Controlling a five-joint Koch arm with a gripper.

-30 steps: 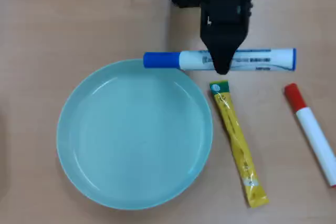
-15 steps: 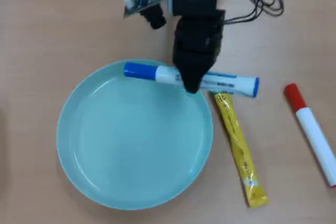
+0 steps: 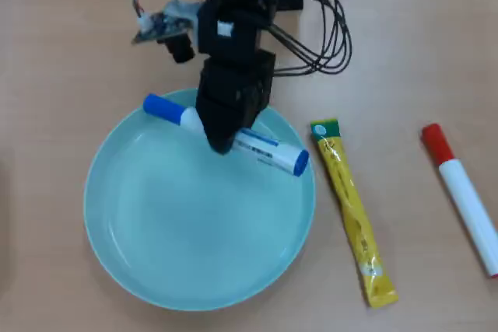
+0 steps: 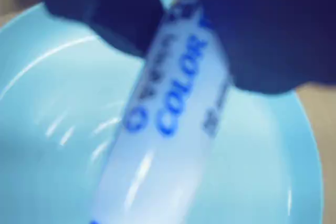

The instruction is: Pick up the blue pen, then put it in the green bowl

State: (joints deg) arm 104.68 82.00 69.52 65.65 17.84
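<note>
Gripper (image 3: 220, 144) is clamped around the middle of the blue pen (image 3: 268, 152), carrying it above the upper part of the green bowl (image 3: 156, 270); its long axis runs diagonally, cap up-left over the rim, so release should drop it inside.

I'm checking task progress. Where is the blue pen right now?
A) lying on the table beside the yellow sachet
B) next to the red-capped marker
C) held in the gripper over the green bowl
C: the gripper clamps the blue pen above the green bowl.
</note>
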